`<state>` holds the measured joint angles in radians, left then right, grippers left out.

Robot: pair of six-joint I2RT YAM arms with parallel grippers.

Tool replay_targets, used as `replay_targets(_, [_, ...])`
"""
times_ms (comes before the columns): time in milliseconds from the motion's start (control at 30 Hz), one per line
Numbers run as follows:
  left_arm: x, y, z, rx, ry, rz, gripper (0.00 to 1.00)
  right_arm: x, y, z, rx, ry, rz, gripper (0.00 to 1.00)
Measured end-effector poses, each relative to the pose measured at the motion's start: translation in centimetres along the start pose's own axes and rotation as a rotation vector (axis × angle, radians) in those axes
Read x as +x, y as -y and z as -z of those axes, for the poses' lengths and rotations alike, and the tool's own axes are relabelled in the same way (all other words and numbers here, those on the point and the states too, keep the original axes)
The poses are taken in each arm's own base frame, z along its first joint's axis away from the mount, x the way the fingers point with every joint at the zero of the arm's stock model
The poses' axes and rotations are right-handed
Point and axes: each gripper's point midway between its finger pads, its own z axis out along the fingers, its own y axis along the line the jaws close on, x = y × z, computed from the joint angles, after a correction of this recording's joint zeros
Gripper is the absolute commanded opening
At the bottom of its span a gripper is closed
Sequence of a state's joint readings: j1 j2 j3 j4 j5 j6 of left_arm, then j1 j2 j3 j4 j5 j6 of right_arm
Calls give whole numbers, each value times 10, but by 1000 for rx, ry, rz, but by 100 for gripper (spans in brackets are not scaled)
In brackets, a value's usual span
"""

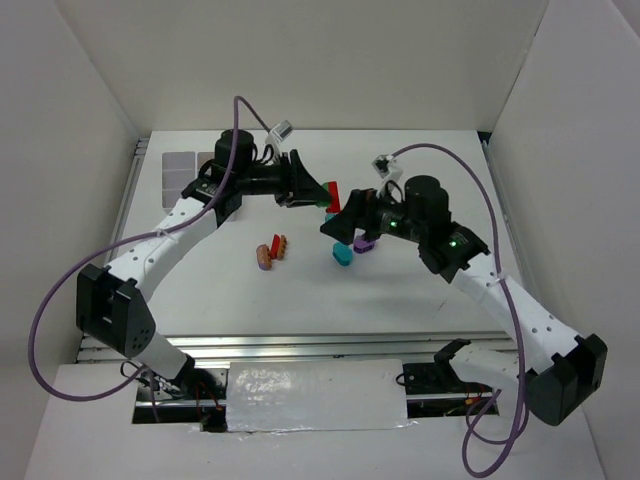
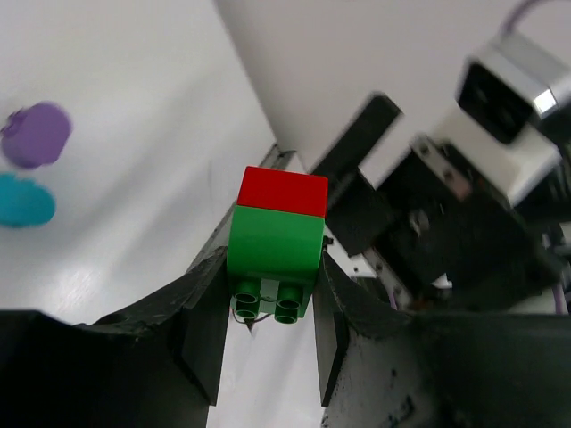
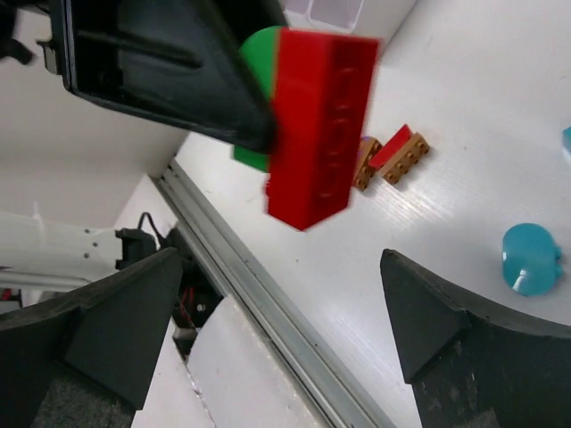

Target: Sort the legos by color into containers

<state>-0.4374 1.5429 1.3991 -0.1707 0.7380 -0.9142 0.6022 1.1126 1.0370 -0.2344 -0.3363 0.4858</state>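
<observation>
At far left, tray (image 1: 178,170) contents unclear; left hand (image 2: 270,308) grasps red-green lego (image 2: 277,236), right hand (image 3: 281,285) released.

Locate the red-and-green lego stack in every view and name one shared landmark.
Top external: red-and-green lego stack just above picture centre; only its red shows.
Left wrist: stack dead centre, red above green.
Right wrist: stack upper centre, red in front, green behind.
Shared landmark: teal oval lego, below the stack in top external, at the left edge in left wrist, lower right in right wrist.
</observation>
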Motion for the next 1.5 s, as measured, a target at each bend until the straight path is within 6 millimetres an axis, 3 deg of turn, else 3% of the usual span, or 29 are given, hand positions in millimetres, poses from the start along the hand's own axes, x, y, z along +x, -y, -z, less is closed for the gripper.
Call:
replay_targets(100, [1,23,4,152,-22,-89,0,-14,-3,22,-83,13,-11,99])
replay_targets(233, [9,46,14,288,-65,-189,0,-21,-26,40,-203,-26,-8,96])
replay_targets(400, [25,77,37,414,-107,-328,0,-33,-45,56,-329,-33,-47,86])
replay_targets(567, [45,95,55,512,-137,-421,0,-43,-58,63,-408,-29,-70,76])
replay_targets(800, [59,93,52,514,-177,-430,0,-64,-72,63,-462,-6,-76,68])
replay_targets(967, [61,85,48,473,-185,-403,0,-65,-76,62,-475,-5,-70,61])
replay_targets(1233, [56,85,46,461,-172,-405,0,-55,-80,52,-480,-39,-70,66])
replay_targets(1300, [56,86,45,463,-172,-396,0,-54,-80,50,-478,-41,-69,59])
replay_targets(1400, [56,87,45,475,-180,-389,0,-54,-77,47,-457,-30,-59,24])
replay_targets(1433, [55,88,45,476,-180,-384,0,-54,-76,46,-456,-29,-58,5])
replay_targets(1500, [55,88,45,478,-183,-378,0,-55,-75,45,-449,-21,-50,0])
